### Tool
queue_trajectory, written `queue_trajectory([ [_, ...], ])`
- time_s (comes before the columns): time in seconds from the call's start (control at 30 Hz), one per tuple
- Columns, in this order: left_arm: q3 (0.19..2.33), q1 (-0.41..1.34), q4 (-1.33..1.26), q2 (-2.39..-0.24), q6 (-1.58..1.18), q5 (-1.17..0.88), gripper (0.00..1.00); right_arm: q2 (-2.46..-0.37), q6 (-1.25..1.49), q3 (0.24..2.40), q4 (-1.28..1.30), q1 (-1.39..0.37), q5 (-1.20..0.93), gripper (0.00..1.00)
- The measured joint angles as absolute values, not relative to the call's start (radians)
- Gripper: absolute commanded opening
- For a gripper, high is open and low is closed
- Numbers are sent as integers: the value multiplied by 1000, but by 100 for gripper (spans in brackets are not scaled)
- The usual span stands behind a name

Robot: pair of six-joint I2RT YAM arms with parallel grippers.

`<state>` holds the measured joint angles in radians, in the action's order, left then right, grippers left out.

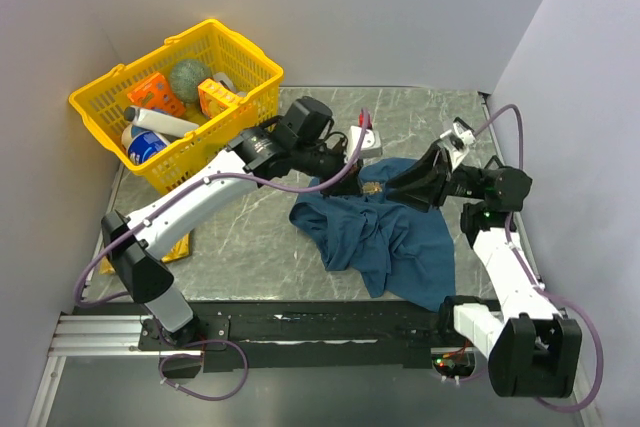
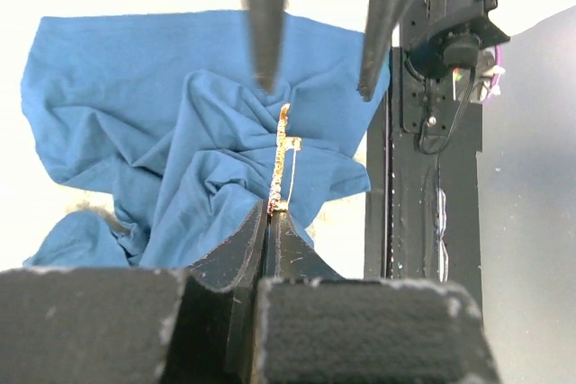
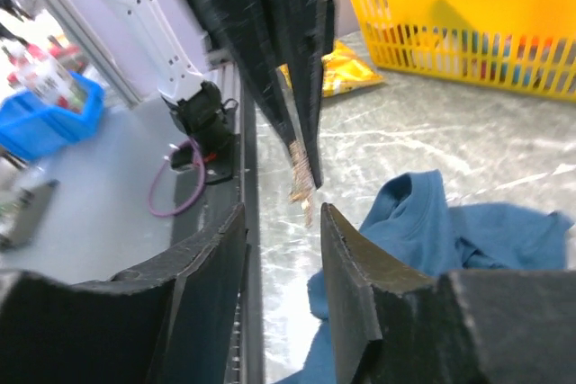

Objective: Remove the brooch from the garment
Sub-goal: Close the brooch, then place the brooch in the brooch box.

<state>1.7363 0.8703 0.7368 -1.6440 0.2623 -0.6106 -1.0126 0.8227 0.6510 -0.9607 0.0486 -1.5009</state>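
One gold brooch [image 2: 281, 164] is clamped in the left gripper [image 2: 268, 220] over the crumpled blue garment [image 2: 135, 105] on the grey marbled counter [image 1: 250, 237]; right gripper [image 3: 283, 213] is partly open at 3 o'clock. Pale walls [image 1: 350, 7]; yellow basket [image 1: 185, 152] at 10 o'clock.

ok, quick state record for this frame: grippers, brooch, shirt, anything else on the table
left gripper: shut on the brooch, pinching its near end
right gripper: open, fingertips close to the brooch's far end
brooch: thin, gold-coloured, over the garment's folds; cannot tell if it is free of the cloth
garment: dark blue shirt, crumpled on the table between the arms
yellow basket: far left corner, holding several items
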Motion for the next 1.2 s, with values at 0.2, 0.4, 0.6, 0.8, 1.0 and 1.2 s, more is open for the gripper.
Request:
queue_trajectory([
  [0.2, 1729, 855, 707, -1613, 244, -641, 1, -896, 523, 655, -718, 44, -1505, 41],
  [0.4, 1729, 855, 701, -1605, 240, -687, 1, -892, -87, 842, -35, -38, -1490, 38],
  [0.6, 1727, 855, 701, -1605, 238, -710, 1, -873, -136, 779, 15, -55, -1478, 27],
  [0.8, 1724, 855, 699, -1605, 238, -711, 1, -873, -122, 778, 1, -54, -1480, 25],
  [1.0, 1720, 854, 700, -1605, 239, -715, 1, -871, -37, 767, -99, -42, -1485, 28],
  [1.2, 1720, 854, 700, -1605, 239, -724, 1, -871, 26, 757, -163, -39, -1479, 29],
])
